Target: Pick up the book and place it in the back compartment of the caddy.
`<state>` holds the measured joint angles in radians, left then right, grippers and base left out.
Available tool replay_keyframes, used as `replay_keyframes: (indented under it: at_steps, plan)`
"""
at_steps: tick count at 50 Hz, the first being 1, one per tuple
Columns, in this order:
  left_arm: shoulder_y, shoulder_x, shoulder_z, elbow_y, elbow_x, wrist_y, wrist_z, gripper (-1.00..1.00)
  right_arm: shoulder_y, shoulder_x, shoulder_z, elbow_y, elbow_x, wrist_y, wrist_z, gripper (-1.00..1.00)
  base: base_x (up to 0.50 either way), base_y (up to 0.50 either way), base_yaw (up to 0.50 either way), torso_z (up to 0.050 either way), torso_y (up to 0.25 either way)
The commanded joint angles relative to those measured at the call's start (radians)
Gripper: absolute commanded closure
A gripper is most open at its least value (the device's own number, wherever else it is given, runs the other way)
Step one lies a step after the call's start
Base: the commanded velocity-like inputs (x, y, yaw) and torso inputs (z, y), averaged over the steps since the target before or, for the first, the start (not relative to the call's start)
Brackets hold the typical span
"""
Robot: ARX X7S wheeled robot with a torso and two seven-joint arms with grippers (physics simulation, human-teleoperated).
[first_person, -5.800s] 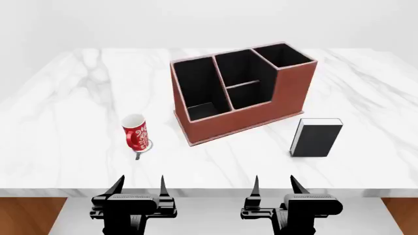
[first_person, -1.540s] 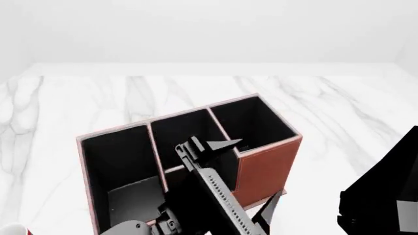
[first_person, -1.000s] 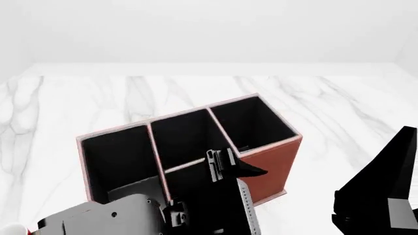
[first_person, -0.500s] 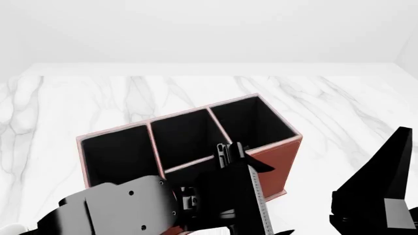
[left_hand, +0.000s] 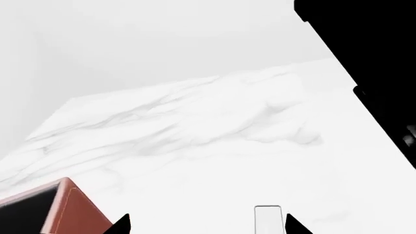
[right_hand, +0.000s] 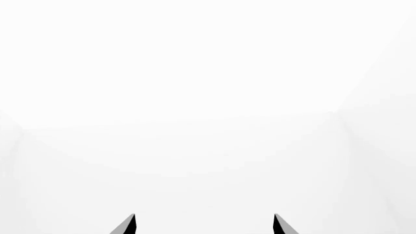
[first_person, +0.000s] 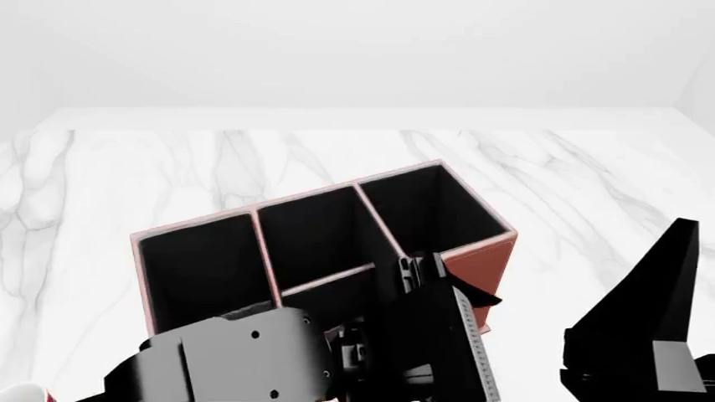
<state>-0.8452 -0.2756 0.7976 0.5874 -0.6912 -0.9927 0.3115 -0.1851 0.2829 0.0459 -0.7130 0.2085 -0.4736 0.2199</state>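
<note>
Jaws spread and empty, the left gripper (left_hand: 206, 225) hangs over the lower-right corner of the caddy (first_person: 483, 261), probably seeking the book; the right gripper (right_hand: 204, 225) gapes likewise.

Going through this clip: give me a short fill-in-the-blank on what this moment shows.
1. The inside of the caddy is coloured ___.
2. The caddy stands on a white ___ table.
3. In its wrist view, the right pincer is ___, with nothing between its tips.

Missing words: black; marble; open
</note>
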Motion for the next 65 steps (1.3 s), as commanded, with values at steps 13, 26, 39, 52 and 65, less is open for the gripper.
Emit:
replay_keyframes:
  at_steps: [13,26,39,52,65]
  plan:
    - [0.106,0.118,-0.071,-0.058,-0.082,0.008,-0.062,-1.0,0.002,-0.008,0.011,0.011,-0.014,-0.009,-0.013,-1.0,0.0,0.0,0.0,0.0,0.0]
    - [0.15,0.175,-0.101,-0.094,-0.133,-0.031,-0.151,-1.0,0.002,-0.004,0.006,0.013,-0.016,-0.011,-0.008,-1.0,0.0,0.0,0.0,0.0,0.0]
    - [0.201,0.223,-0.11,-0.113,-0.196,-0.084,-0.271,-1.0,-0.001,0.003,0.007,0.007,-0.014,-0.011,0.0,-1.0,0.0,0.0,0.0,0.0,0.0]
    - [0.212,0.215,-0.08,-0.116,-0.204,-0.06,-0.288,-1.0,0.001,0.006,-0.004,0.012,-0.018,-0.013,0.002,-1.0,0.0,0.0,0.0,0.0,0.0]
    - [0.249,0.223,-0.077,-0.149,-0.274,-0.088,-0.345,-1.0,0.003,0.009,-0.009,0.016,-0.021,-0.014,0.007,-1.0,0.0,0.0,0.0,0.0,0.0]
